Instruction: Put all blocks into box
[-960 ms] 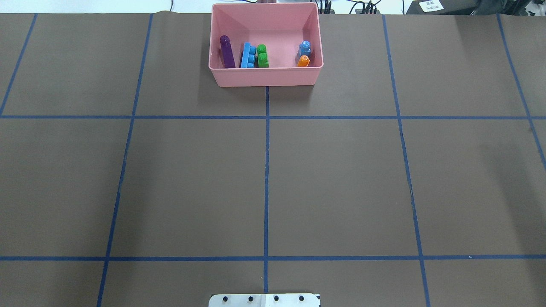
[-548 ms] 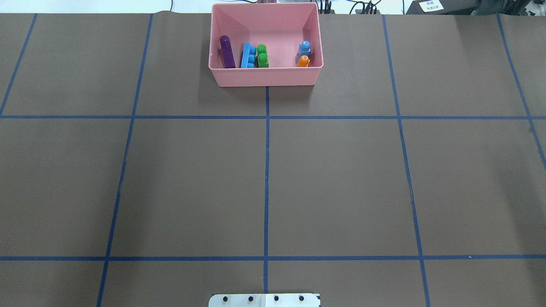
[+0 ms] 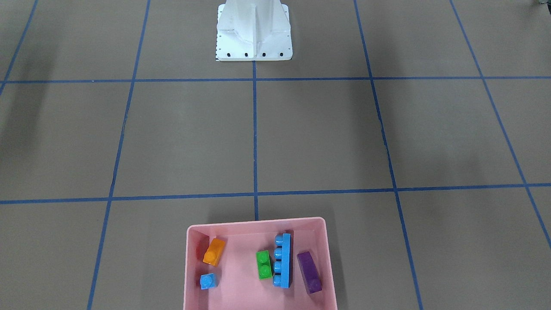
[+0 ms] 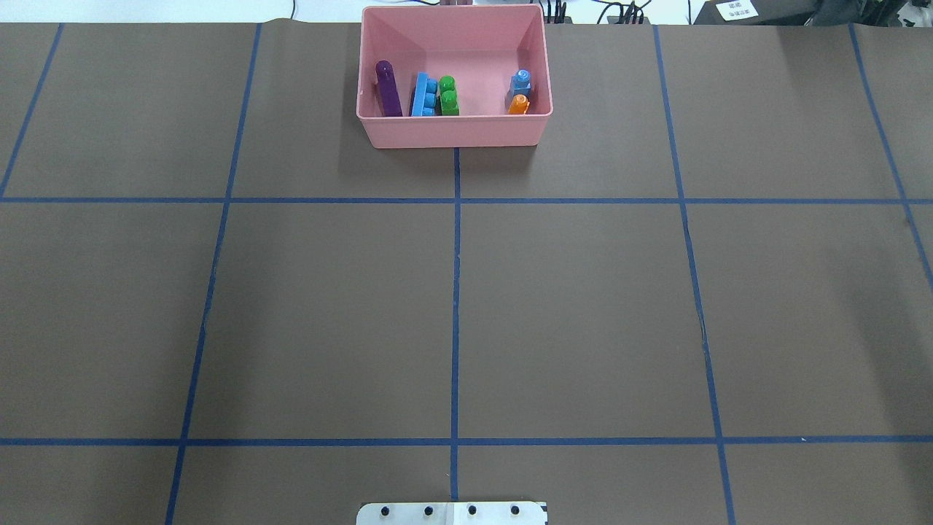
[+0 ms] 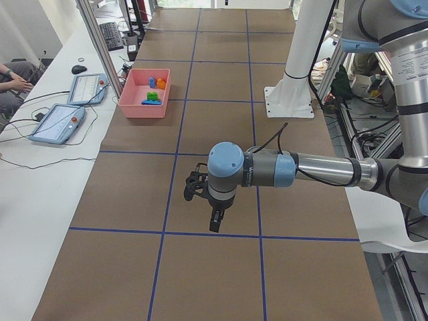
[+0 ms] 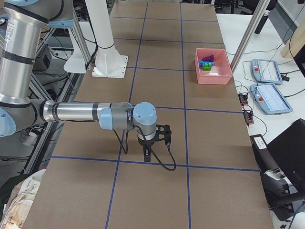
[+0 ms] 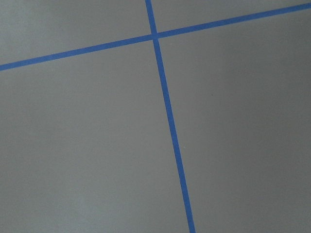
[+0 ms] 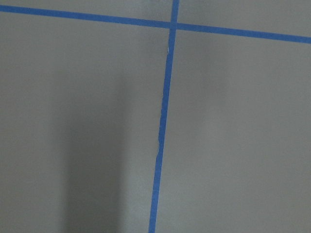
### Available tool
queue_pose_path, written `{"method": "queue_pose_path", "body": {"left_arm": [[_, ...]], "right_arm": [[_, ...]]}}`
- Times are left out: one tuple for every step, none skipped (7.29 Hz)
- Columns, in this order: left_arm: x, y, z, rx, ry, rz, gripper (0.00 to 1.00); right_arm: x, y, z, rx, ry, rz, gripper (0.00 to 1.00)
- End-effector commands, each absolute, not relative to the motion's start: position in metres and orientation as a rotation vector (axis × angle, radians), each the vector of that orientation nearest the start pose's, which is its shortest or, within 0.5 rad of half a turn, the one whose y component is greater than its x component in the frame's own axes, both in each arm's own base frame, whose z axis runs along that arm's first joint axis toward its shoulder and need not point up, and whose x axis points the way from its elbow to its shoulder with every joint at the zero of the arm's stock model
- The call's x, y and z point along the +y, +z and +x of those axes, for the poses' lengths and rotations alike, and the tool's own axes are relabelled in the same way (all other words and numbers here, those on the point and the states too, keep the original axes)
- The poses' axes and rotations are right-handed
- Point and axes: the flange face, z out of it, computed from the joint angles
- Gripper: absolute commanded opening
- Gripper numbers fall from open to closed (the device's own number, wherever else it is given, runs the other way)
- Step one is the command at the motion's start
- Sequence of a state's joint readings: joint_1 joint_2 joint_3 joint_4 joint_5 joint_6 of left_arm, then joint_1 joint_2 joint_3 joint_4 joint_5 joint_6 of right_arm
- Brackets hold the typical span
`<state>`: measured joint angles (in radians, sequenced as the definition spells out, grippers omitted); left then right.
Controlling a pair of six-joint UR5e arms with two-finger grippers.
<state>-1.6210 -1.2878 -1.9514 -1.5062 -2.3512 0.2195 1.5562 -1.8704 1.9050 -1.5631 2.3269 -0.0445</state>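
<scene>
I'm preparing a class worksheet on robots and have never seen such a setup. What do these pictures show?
The machine is two jointed robot arms, with a white base, at a brown table marked with blue tape. Two pictures look down on the table, one from behind the robot and one facing it; two look from the table's ends, showing the left arm and the right arm; two come from wrist cameras and show only table. A pink box holds five toy blocks: purple, long blue, green, small blue, orange. Nothing shows in the left fingers or the right fingers; whether they are open or shut is too small to tell.
</scene>
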Motion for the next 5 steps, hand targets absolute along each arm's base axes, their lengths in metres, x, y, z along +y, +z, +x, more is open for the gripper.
{"method": "queue_pose_path", "body": {"left_arm": [[-0.3695, 0.6018, -0.0821, 0.769, 0.171, 0.132, 1.00], [-0.3695, 0.6024, -0.0820, 0.771, 0.169, 0.131, 1.00], [-0.3693, 0.6047, -0.0820, 0.772, 0.168, 0.126, 1.00], [-0.3693, 0.6047, -0.0820, 0.772, 0.168, 0.126, 1.00], [-0.3693, 0.6043, -0.0816, 0.778, 0.168, 0.127, 1.00]], "right_arm": [[-0.3709, 0.6194, 0.0591, -0.758, -0.078, 0.061, 1.00], [-0.3731, 0.6178, 0.0578, -0.760, -0.090, 0.088, 1.00], [-0.3739, 0.6161, 0.0572, -0.759, -0.098, 0.099, 1.00], [-0.3741, 0.6161, 0.0560, -0.760, -0.101, 0.098, 1.00], [-0.3757, 0.6149, 0.0550, -0.758, -0.104, 0.100, 1.00]]}}
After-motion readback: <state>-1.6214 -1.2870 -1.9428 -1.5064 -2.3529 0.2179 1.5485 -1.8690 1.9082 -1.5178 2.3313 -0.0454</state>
